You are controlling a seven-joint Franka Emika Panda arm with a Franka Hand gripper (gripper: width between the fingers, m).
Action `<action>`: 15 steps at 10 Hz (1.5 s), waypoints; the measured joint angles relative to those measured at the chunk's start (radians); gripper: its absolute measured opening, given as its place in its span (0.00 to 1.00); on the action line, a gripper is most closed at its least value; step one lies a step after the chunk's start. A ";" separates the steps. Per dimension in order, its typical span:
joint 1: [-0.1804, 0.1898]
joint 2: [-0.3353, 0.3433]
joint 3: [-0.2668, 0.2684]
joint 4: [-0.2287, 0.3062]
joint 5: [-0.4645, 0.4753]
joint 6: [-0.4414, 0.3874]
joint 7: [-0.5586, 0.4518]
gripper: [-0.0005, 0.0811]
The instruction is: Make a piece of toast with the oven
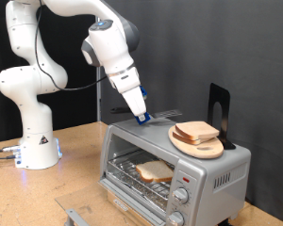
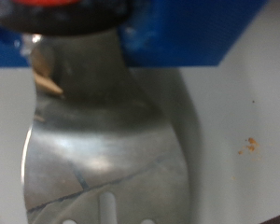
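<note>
A pale wooden surface [image 1: 75, 179] carries the oven [image 1: 170, 165], which stands toward the exterior view's right, and the robot's white base [image 1: 36, 151] at the left. A small grey metal piece [image 1: 77, 217] lies near the bottom edge.

A round wooden board [image 1: 200, 147] carries piled bread slices [image 1: 196, 131]. A black stand [image 1: 218, 104] rises behind it. A metal spatula [image 2: 103, 140] is held in the gripper, above the top of the oven.
</note>
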 joint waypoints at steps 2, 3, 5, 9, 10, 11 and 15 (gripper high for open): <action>0.001 0.012 0.010 -0.002 0.003 0.012 0.000 0.61; 0.002 0.014 0.010 -0.002 0.009 0.012 -0.001 0.61; 0.004 0.014 0.010 -0.002 0.019 0.012 -0.005 0.97; 0.022 0.009 0.010 -0.005 0.130 0.063 -0.113 1.00; 0.037 0.009 0.009 -0.011 0.190 0.107 -0.179 1.00; 0.048 0.009 0.009 -0.016 0.232 0.138 -0.230 1.00; 0.052 0.009 0.009 -0.020 0.251 0.149 -0.259 1.00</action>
